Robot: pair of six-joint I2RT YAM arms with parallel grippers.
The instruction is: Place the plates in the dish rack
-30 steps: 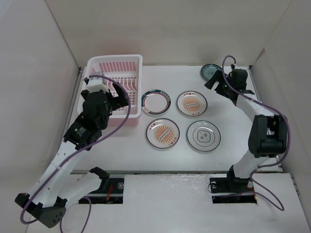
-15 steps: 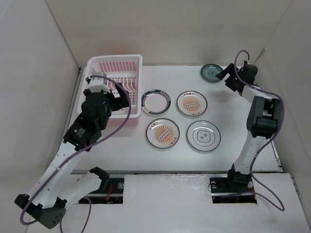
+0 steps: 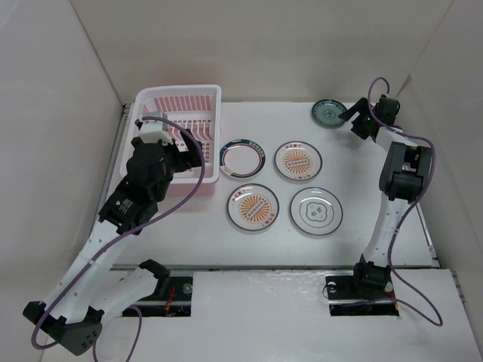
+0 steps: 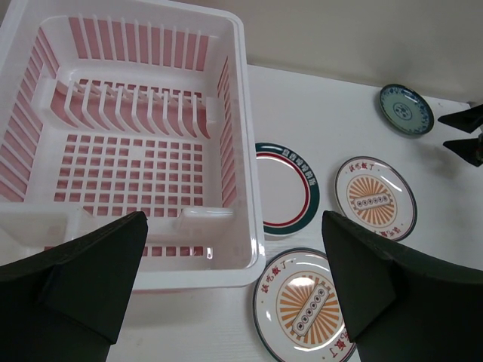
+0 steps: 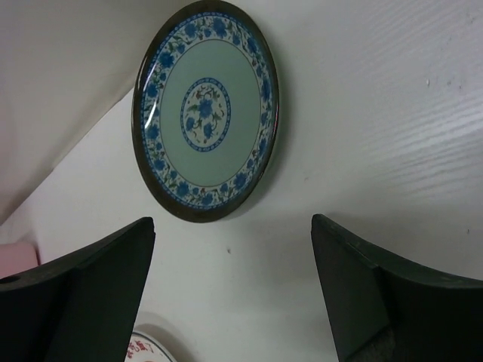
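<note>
At the far right of the counter (image 3: 362, 181), the right hand (image 3: 355, 120) hovers just beside the green plate (image 3: 329, 113), fingers spread and holding nothing; its wrist view shows the plate lying flat ahead of the fingertips, close to the far wall. Nothing is loaded yet: four other plates lie flat in the middle, the teal-rimmed one (image 3: 242, 159) nearest the rack (image 3: 179, 92) at the far left. The left hand (image 3: 177, 151) hangs over the rack's near right corner, also spread and empty. The likely trouble is the pickup. With the plate flat on the counter, a finger could ride over the low rim and shove it against the wall. A shallow pinch might let it tip and fall onto the others during the carry.
</note>
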